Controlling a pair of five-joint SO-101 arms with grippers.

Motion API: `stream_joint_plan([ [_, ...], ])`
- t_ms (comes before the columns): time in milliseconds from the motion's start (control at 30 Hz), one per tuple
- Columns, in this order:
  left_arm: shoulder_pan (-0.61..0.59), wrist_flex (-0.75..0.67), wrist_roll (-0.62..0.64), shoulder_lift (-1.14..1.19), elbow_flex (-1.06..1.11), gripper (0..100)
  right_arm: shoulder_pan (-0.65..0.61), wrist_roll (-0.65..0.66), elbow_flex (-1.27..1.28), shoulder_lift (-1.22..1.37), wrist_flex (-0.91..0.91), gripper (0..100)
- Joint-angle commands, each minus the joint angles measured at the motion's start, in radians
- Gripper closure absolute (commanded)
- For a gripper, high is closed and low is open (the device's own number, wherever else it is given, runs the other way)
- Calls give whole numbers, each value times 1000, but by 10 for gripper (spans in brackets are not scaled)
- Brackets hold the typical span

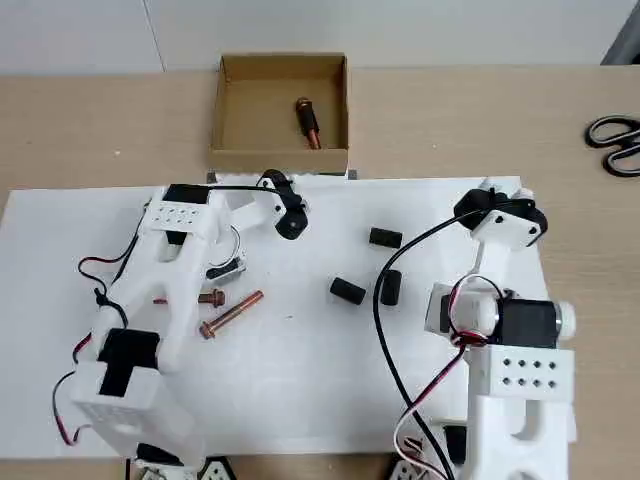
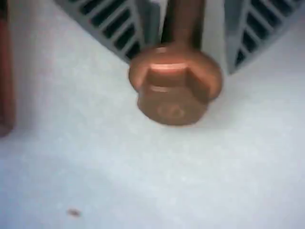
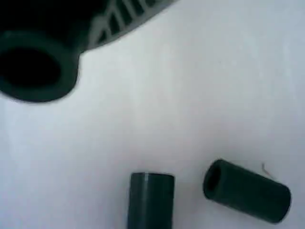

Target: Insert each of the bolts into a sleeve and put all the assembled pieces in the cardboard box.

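Body, left arm: white printed shell with angular links. A black servo block is set into the lower joint. A flat white plate carries rows of small round holes. Thin red and black wires loop along the outer side.

Body, right arm: same white shell, with a black servo and a matching holed plate. A long black cable curves off it. Red, white and black leads bundle near the base.

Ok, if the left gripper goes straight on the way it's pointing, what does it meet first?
Probably the copper bolt, right at the left gripper; behind it lies the white paper, though depth is unclear.
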Motion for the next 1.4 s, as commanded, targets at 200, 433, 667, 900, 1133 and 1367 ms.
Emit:
stream_joint_plan([
  [200,5,-63,-5,74,-33,914,7,6,-6,-19,-19,996],
  [433,5,-41,0,66,-39,995,5,6,-12,-22,-15,996],
  [667,20,14,89,-147,-56,995,5,5,-66,-22,-10,996],
  [900,97,69,207,-384,-56,995,4,5,-172,-22,-10,996],
  [1133,126,77,408,-621,-56,995,-56,11,-267,-124,117,995],
  [1367,140,75,582,-781,-51,995,-136,11,-262,-315,140,995],
])
